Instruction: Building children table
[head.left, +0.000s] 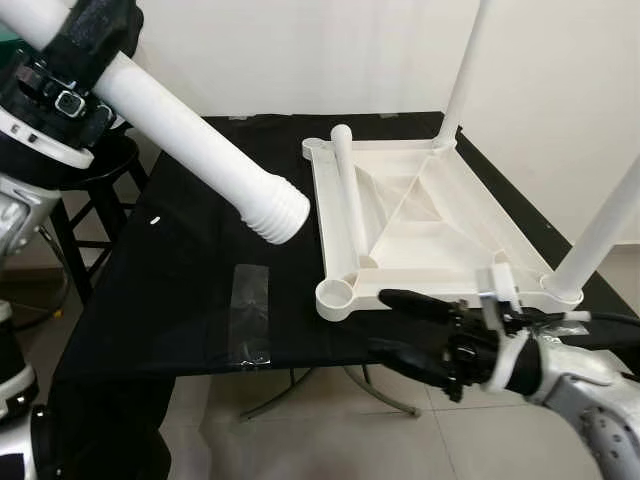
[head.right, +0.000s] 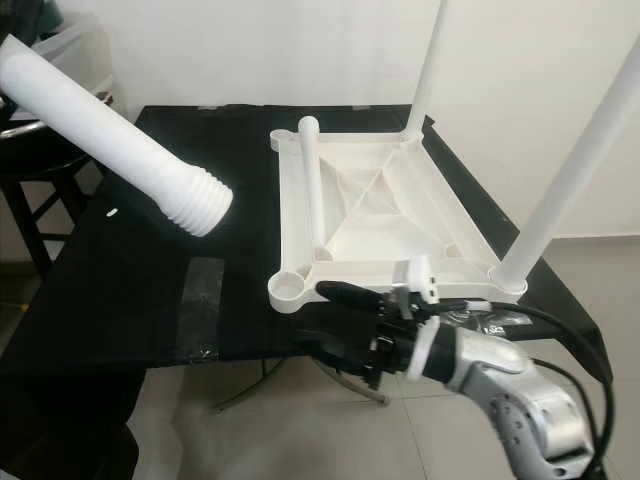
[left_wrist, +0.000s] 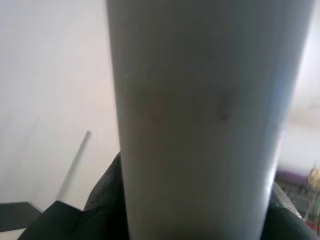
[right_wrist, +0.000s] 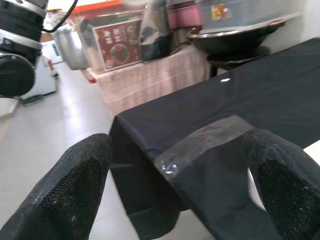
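A white children's tabletop (head.left: 420, 215) lies upside down on a black-clothed table (head.left: 190, 270). Two white legs stand upright in its right-hand corner sockets, one at the back (head.left: 462, 70) and one at the front (head.left: 605, 225). A third loose leg (head.left: 350, 195) lies along its left side. The near-left corner socket (head.left: 335, 293) holds nothing. My left gripper (head.left: 65, 60) is raised at upper left, shut on a fourth white leg (head.left: 205, 150) whose threaded end (head.left: 280, 212) points down toward the tabletop. My right gripper (head.left: 395, 325) hovers open at the table's front edge, just to the right of the near-left socket.
A strip of clear tape (head.left: 250, 310) lies on the cloth near the front. A dark stool (head.left: 95, 190) stands to the left of the table. Tiled floor (head.left: 330, 440) lies in front. A white wall rises behind.
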